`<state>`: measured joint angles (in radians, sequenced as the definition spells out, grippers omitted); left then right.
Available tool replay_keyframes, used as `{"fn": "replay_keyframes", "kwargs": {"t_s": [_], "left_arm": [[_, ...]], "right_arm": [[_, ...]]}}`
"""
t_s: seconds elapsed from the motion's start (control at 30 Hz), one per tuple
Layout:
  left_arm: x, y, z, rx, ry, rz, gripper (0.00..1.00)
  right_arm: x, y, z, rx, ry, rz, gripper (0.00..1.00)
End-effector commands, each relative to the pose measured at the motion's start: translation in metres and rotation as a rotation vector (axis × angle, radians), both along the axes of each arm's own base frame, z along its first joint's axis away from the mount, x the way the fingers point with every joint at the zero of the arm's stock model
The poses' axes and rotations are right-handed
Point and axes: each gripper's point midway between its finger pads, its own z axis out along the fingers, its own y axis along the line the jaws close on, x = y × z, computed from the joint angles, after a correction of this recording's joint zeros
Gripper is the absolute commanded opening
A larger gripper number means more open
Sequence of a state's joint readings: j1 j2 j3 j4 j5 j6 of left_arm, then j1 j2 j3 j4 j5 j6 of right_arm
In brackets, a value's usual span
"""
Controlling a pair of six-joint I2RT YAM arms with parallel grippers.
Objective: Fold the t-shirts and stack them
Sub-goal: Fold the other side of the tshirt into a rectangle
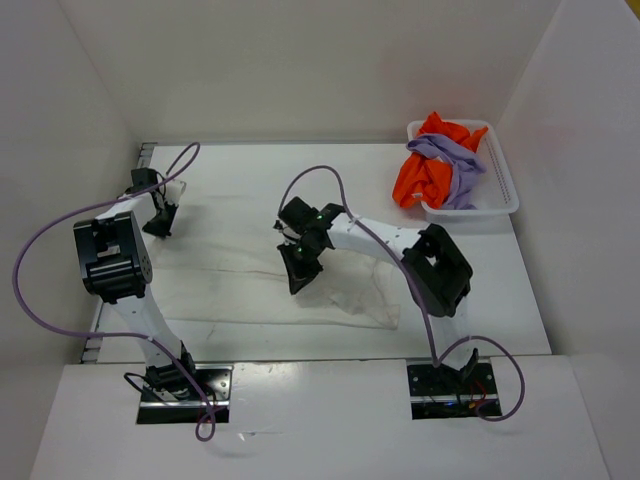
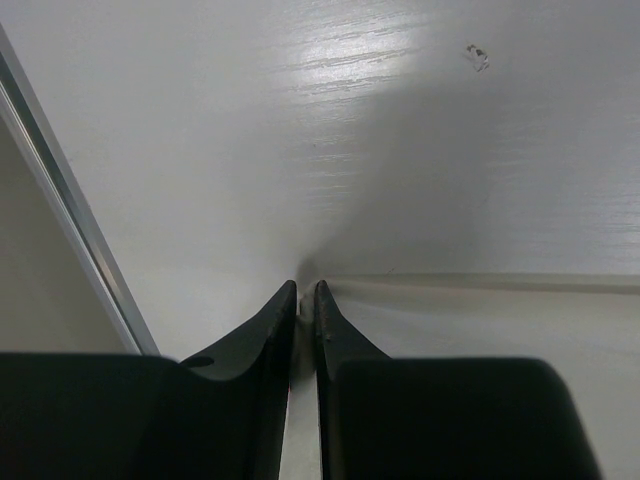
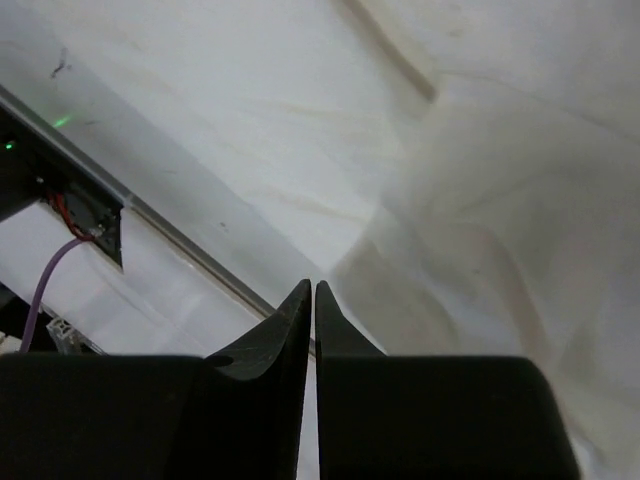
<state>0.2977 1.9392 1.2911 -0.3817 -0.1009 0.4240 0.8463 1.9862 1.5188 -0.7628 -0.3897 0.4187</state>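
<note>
I work in a robotics lab, inside a small test cell. My table [image 1: 250, 180] is plain white and boxed in by white walls [image 1: 330, 60] at the left, back and right. My left arm [image 1: 115, 260] and right arm [image 1: 400, 245] are bolted to black plates [image 1: 222, 382] at the near edge, and purple cables [image 1: 40, 250] loop from them in the open. A metal rail [image 2: 70, 215] runs along the table's left side. By my right base sit exposed electronics [image 3: 30, 180] with green lights and red wires [image 3: 65, 212]. The household things here are a white basket [image 1: 505, 185] of crumpled clothes [image 1: 425, 180] and a pale cloth [image 1: 250, 290] spread flat.
</note>
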Motion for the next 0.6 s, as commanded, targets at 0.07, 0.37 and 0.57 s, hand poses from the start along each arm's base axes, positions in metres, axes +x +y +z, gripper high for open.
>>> {"fn": "replay_keyframes", "kwargs": {"t_s": [0.07,0.37,0.57], "left_arm": [[0.006,0.007,0.025,0.029,-0.033,-0.010,0.19],[0.017,0.010,0.053,0.037,-0.093,0.008,0.29],[0.017,-0.020,0.142,0.004,-0.298,-0.065,0.79]], "right_arm": [[-0.021,0.044,0.038,0.080,-0.103,0.181,0.13],[-0.006,0.033,0.109,0.196,-0.310,-0.008,0.45],[0.047,-0.077,0.111,0.119,-0.291,-0.502,0.51]]}}
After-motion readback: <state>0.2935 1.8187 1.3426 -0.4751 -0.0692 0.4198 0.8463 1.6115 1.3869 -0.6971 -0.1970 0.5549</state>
